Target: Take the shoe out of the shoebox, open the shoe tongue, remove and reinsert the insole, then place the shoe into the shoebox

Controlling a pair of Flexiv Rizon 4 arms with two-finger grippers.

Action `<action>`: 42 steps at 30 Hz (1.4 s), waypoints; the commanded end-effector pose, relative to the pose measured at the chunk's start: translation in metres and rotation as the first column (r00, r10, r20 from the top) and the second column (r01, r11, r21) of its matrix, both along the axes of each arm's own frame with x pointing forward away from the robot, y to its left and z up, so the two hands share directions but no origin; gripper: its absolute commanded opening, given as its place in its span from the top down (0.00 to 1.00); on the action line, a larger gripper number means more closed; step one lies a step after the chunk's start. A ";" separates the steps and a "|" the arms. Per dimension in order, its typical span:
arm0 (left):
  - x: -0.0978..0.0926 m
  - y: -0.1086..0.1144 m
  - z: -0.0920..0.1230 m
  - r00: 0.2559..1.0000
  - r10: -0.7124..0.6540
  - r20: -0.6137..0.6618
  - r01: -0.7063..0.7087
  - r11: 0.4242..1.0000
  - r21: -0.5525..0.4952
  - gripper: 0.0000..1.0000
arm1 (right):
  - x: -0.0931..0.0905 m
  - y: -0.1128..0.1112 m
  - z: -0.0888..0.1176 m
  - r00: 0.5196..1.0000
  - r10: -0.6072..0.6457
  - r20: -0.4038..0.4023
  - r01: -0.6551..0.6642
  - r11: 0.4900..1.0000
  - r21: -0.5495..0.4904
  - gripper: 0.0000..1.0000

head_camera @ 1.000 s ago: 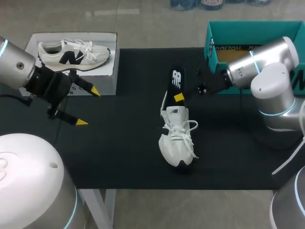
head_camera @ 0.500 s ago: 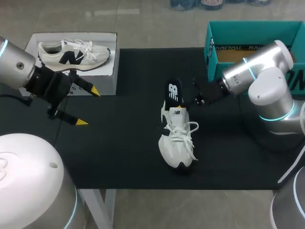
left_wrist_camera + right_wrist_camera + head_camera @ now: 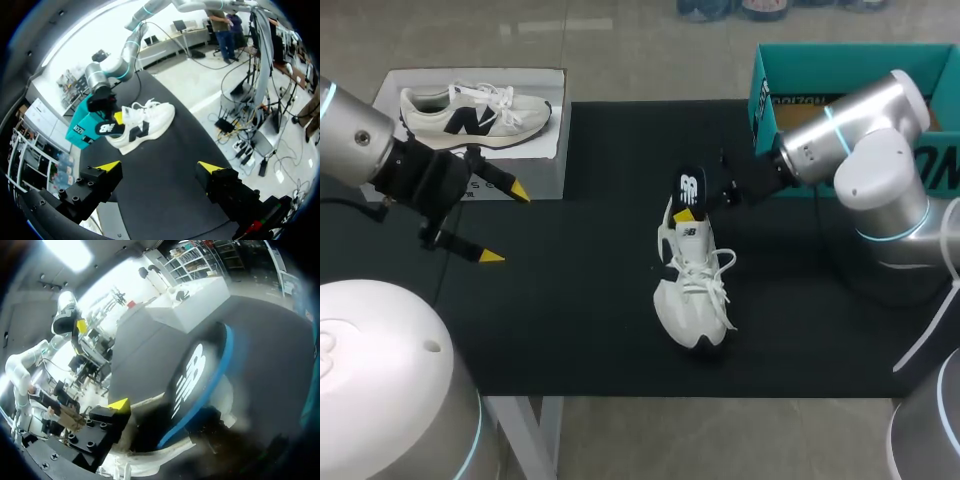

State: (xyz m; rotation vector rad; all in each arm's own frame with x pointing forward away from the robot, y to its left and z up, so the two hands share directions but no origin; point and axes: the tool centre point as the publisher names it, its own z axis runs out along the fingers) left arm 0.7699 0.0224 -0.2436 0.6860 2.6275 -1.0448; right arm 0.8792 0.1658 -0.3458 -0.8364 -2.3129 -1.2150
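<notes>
Your right gripper [image 3: 693, 206] pinches the insole [image 3: 689, 186]: light, floppy. Grip near its heel end, shoe [image 3: 695, 295] just ahead.

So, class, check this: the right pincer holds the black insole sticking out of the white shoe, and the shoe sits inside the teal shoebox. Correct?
No. The head view shows the white shoe lying on the black mat, outside the teal shoebox. The rest stands: the right pincer holds the black insole sticking out of the shoe.
</notes>
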 end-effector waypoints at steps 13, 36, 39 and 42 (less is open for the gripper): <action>0.000 0.000 0.000 1.000 -0.001 -0.001 0.001 1.000 0.004 0.00 | 0.008 -0.005 0.011 0.999 -0.028 0.033 0.027 0.999 0.017 0.08; 0.000 0.000 0.000 1.000 -0.001 -0.001 0.001 1.000 0.004 0.00 | 0.014 -0.011 0.010 0.998 -0.048 0.032 0.048 0.999 0.015 1.00; 0.000 0.000 0.000 1.000 -0.001 -0.001 0.001 1.000 0.004 0.00 | 0.006 -0.010 0.005 0.999 -0.039 0.018 0.039 0.999 0.013 1.00; 0.000 0.000 0.000 1.000 -0.001 -0.001 0.001 1.000 0.004 0.00 | -0.004 -0.009 -0.004 1.000 -0.029 -0.002 0.029 1.000 0.008 1.00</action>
